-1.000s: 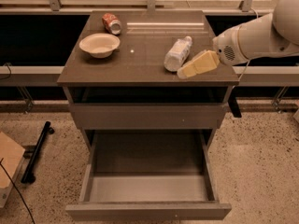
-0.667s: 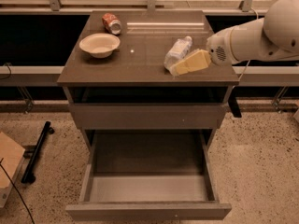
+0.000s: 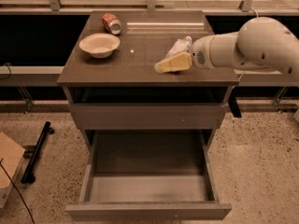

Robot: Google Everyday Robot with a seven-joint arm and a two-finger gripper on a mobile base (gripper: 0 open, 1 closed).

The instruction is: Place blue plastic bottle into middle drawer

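Observation:
The blue plastic bottle (image 3: 180, 45) lies on its side on the cabinet top (image 3: 135, 64), right of the middle, with its white cap pointing away. My gripper (image 3: 172, 63), pale yellow at the end of the white arm (image 3: 252, 45), reaches in from the right. It sits low over the top, just in front of the bottle and right against it. The middle drawer (image 3: 148, 211) is pulled wide open below, and its grey floor is bare.
A cream bowl (image 3: 99, 45) stands on the left of the top, with a crushed red-and-white can (image 3: 111, 23) behind it. A closed drawer front (image 3: 147, 115) lies above the open one. A cardboard box (image 3: 7, 164) and a black bar (image 3: 37, 150) lie on the floor at left.
My arm has swung left, so the gripper has moved leftward along the near side of the bottle. The bottle, bowl, can and drawer have not moved.

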